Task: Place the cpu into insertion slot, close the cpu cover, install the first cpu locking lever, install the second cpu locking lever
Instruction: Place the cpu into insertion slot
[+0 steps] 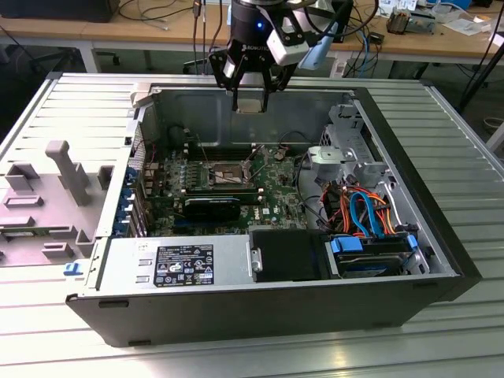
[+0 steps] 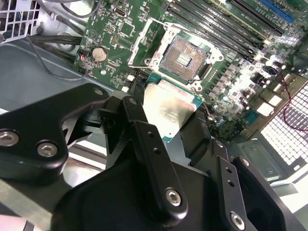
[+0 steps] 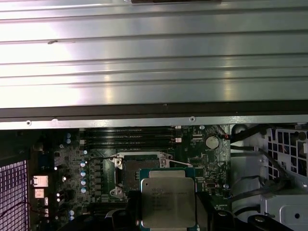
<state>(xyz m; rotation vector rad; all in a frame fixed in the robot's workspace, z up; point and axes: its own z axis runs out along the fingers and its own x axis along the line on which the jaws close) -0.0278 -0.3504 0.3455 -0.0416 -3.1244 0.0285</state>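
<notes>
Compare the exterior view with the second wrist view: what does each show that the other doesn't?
The exterior view adds the whole open computer case on the slatted table, with its power supply and blue drive caddy. The second wrist view adds the coin battery and the contact grid inside the insertion slot. Both show the gripper clamping the cpu, clear of the uncovered slot.

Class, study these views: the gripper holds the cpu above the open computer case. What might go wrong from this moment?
1. The gripper clamps the cpu by two opposite edges alone, in the air. A slip would probably drop it onto the motherboard.
2. The insertion slot lies open with its contacts bare. A tilted or offset landing could bend them.
</notes>
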